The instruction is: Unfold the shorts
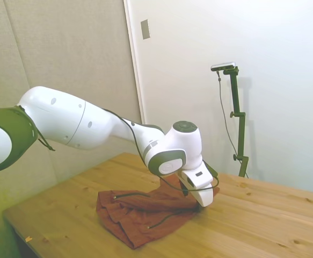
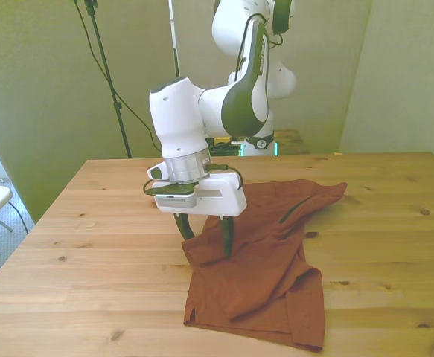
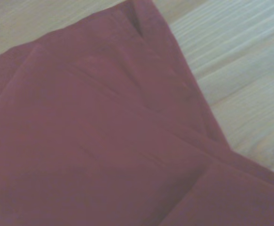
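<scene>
Shorts [image 2: 265, 268] lie crumpled on the wooden surface [image 2: 90, 245]. Pincer [image 2: 205, 251], fingers apart, straddles the cloth's raised edge on the front view's left.

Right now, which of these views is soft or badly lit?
Wrist view: soft, the shorts fill it with little sharp detail. Side view: bright wall, washed-out and hazy, green tint at the left edge. Front view: sharpest, with the pincer open at the cloth's edge on the table.

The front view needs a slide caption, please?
White arm's open gripper straddles the edge of rumpled rust-red fabric shorts on the wooden table.
</scene>
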`<state>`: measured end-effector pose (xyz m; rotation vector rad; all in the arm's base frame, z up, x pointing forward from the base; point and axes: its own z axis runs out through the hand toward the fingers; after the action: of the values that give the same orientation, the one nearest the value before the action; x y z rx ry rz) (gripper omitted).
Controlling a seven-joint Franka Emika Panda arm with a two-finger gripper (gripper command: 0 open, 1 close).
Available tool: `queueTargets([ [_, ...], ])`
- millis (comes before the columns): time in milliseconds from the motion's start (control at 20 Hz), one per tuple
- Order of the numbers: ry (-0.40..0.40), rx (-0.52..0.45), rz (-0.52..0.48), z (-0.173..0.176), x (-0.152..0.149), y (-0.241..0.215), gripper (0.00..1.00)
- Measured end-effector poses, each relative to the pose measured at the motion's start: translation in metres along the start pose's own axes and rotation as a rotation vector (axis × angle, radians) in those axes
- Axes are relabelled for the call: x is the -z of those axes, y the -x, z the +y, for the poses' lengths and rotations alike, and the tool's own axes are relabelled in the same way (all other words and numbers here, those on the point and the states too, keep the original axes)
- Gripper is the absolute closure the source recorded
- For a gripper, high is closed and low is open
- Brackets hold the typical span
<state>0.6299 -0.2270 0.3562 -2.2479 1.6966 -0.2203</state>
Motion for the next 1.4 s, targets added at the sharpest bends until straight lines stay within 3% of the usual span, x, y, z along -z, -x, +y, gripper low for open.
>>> queueTargets([
  [600, -0.022, 0.038, -0.013, 0.002, 0.003, -0.002, 1.00],
  [1000, -0.054, 0.060, -0.013, 0.000, 0.030, -0.002, 1.00],
  [1400, -0.033, 0.063, -0.030, 0.009, 0.018, 0.001, 1.00],
])
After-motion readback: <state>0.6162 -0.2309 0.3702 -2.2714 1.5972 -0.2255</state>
